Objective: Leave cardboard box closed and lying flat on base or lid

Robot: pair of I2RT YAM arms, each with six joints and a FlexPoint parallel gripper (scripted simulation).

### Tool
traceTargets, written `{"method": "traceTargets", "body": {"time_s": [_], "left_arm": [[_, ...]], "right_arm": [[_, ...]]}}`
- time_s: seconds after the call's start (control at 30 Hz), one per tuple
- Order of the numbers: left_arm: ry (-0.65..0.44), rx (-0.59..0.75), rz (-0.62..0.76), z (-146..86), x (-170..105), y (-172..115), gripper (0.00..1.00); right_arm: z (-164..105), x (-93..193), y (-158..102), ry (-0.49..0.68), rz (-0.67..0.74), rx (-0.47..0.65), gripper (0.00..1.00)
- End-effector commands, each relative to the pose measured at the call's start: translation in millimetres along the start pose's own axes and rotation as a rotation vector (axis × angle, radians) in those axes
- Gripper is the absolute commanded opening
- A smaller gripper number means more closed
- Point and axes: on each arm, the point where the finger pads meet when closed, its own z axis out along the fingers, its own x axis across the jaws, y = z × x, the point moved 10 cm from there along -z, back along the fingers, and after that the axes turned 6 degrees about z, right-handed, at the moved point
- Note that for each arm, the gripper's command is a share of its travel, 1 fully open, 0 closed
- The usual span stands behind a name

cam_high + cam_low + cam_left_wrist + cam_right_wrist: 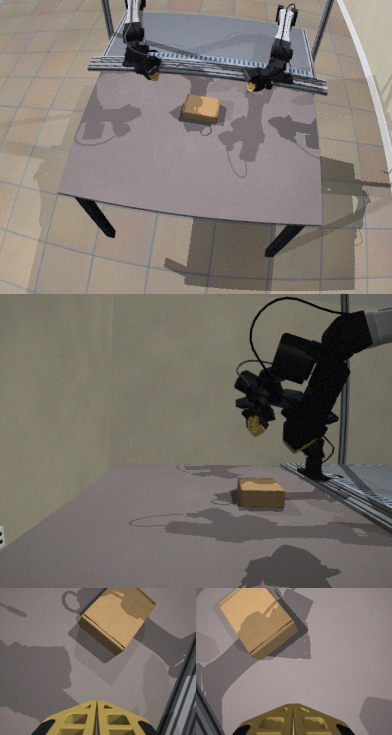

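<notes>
Our left pincer [251, 87] [298, 448] [97, 705] has its fingers together with nothing between them, and so does our right pincer [154, 76] [256, 428] [293, 709]. From above, we see both near the far rail [200, 68] [350, 497], the left pincer toward the scene's right, the right one toward its left. Between them and a little nearer, the cardboard box [201, 106] [261, 494] [118, 615] [256, 621] lies flat on the tabletop [190, 170] [150, 494], its broad top face closed. Both pincers hang above the tabletop, apart from the box. In our wrist views, thin dark seams run along the top's edge.
</notes>
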Motion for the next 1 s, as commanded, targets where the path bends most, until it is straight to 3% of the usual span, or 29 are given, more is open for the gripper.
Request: {"method": "traceTargets", "body": {"time_s": [0.0,0.97], "left_arm": [[0.085,0.009,-0.056,-12.1,-3.2,12.6,0.0],[0.24,0.234,-0.425,1.1,-11.0,32.7,0.0]], "right_arm": [[0.4,-0.4,6.4,-0.06,0.085,0.044,0.0],[6.0,15.8,28.8,-0.274,0.416,0.228,0.0]]}}
